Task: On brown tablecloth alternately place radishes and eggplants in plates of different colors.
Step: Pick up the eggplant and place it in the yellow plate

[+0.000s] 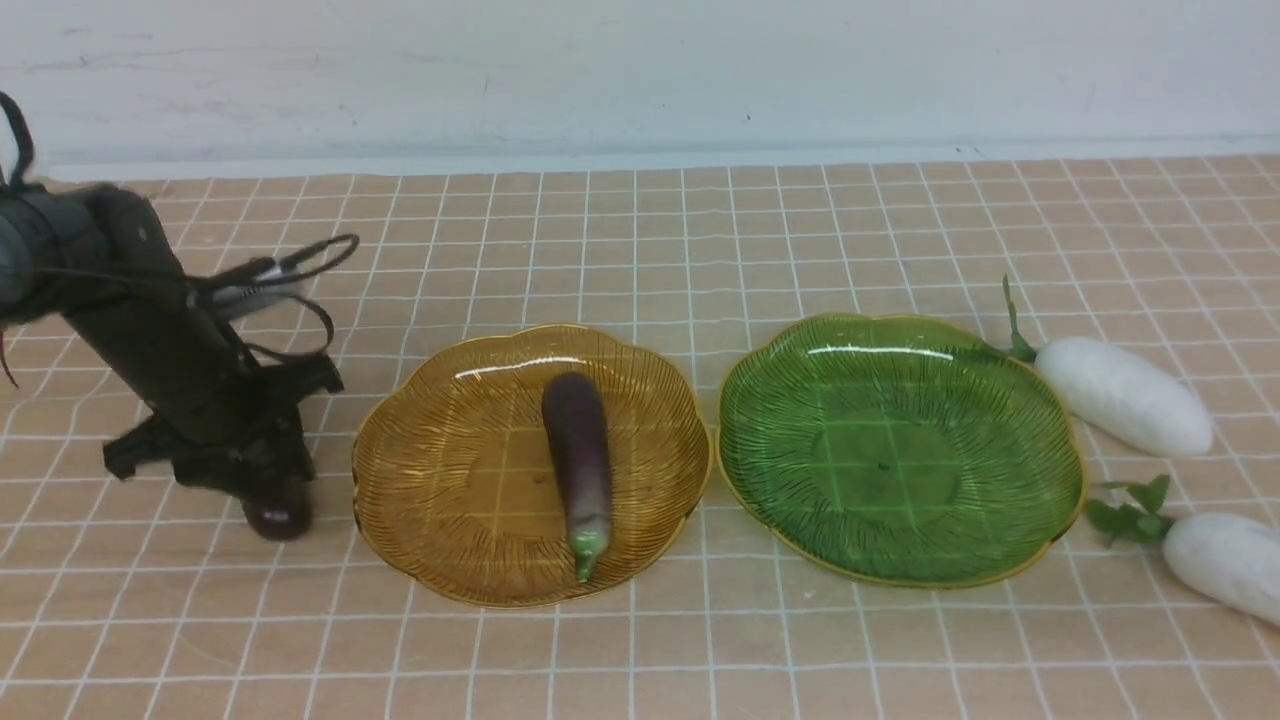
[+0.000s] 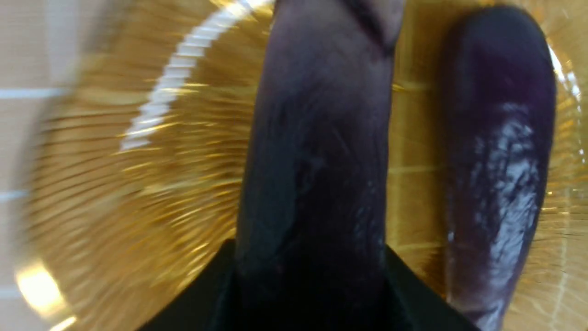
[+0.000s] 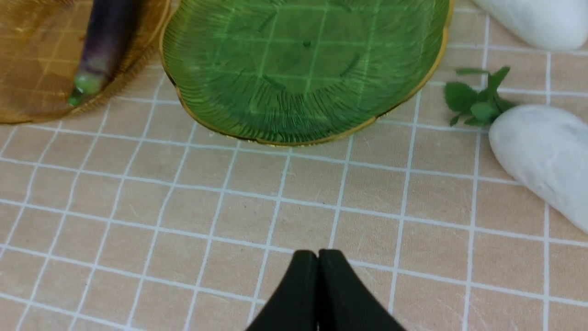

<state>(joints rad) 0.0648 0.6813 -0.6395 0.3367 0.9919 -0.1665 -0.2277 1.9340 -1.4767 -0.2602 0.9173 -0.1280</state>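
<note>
Lengthwise near-to-far, eggplant (image 1: 578, 465) in amber plate (image 1: 440, 470), green stem nearest.

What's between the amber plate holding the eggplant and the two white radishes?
The green plate, with nothing in it, sits between the amber plate and the radishes; the front view shows it.

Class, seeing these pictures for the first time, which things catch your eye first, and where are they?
On the brown tablecloth, the amber plate holds an eggplant while the green plate beside it holds nothing. The far radish and near radish lie right of the green plate. At the left, the left gripper grips a second eggplant.
</note>
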